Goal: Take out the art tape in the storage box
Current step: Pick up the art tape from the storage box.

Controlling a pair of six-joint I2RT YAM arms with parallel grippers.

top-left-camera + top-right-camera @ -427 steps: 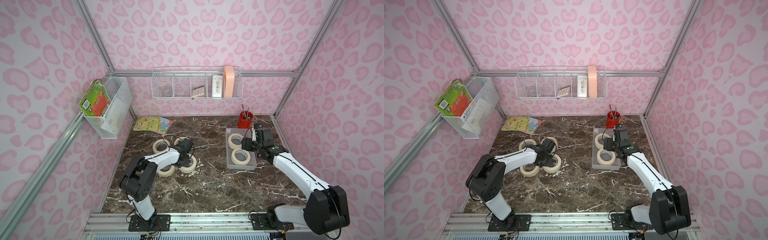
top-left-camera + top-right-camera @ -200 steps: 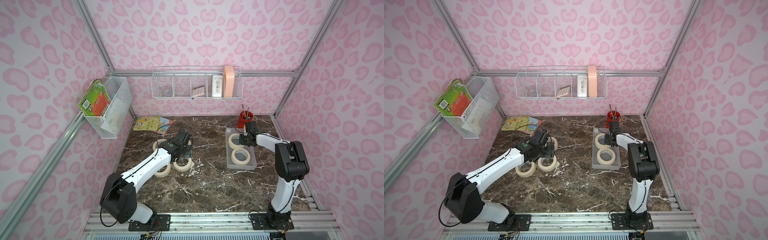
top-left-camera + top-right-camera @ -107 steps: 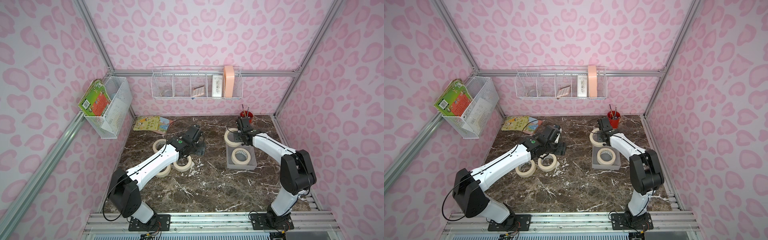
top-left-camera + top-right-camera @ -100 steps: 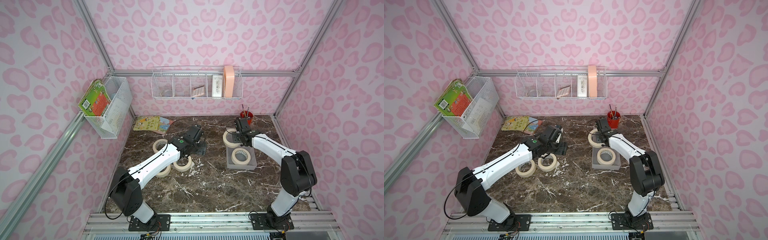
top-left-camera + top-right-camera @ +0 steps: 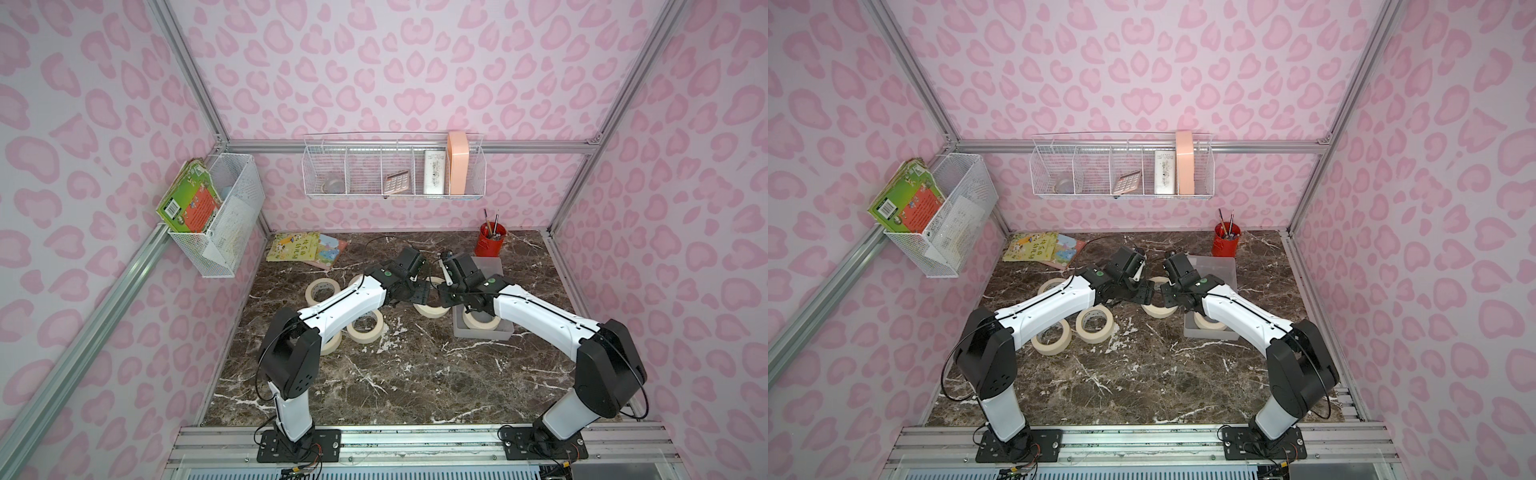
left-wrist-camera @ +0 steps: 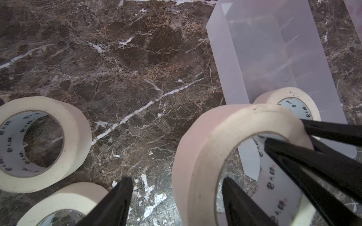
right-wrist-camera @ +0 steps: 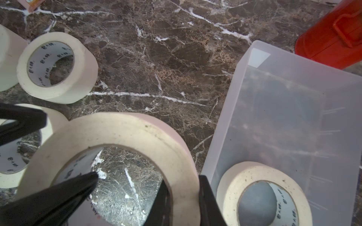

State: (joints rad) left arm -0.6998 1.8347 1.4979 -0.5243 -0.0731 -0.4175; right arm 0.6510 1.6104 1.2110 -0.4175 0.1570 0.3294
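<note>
Pinched tape roll (image 7: pixel 117 125) by its wall in right gripper (image 7: pixel 184 192), just beside box (image 7: pixel 293 117), with another roll (image 7: pixel 235 182) inside. Spread left gripper (image 6: pixel 177 185) open astride opposite wall; best clamped squarely before releasing.

Cream art tape (image 7: pixel 137 133), white printed core, over dark brown marble table (image 5: pixel 415 374) veined white. Frosted grey storage box (image 7: pixel 284 109) at two o'clock, bright red pen cup (image 5: pixel 488 245) at one, pink heart-blotched walls (image 5: pixel 374 83) all round.
</note>
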